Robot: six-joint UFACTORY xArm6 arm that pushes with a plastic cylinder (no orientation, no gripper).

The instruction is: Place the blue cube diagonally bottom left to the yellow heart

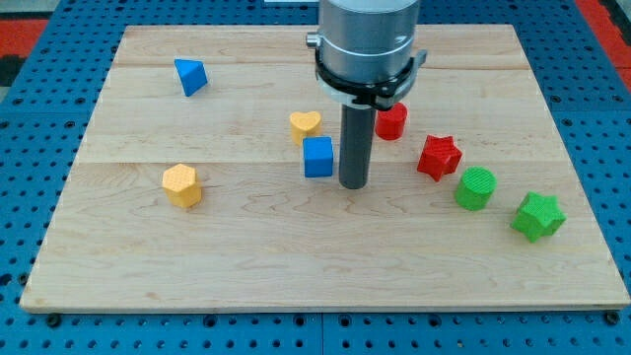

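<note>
Now my tip rests just right of the blue cube. Directly above the cube sits the yellow heart. No pincer or readable writing shows.

Board is pale wood with visible grain, sitting on a blue pegboard-looking surface dotted with holes. Blocks: blue cube, yellow heart, blue triangle toward the top left corner, yellow hexagon, red cylinder, red star. Near the right edge there's a green cylinder and green star, both finely ribbed, plus my tip is dark grey.
</note>
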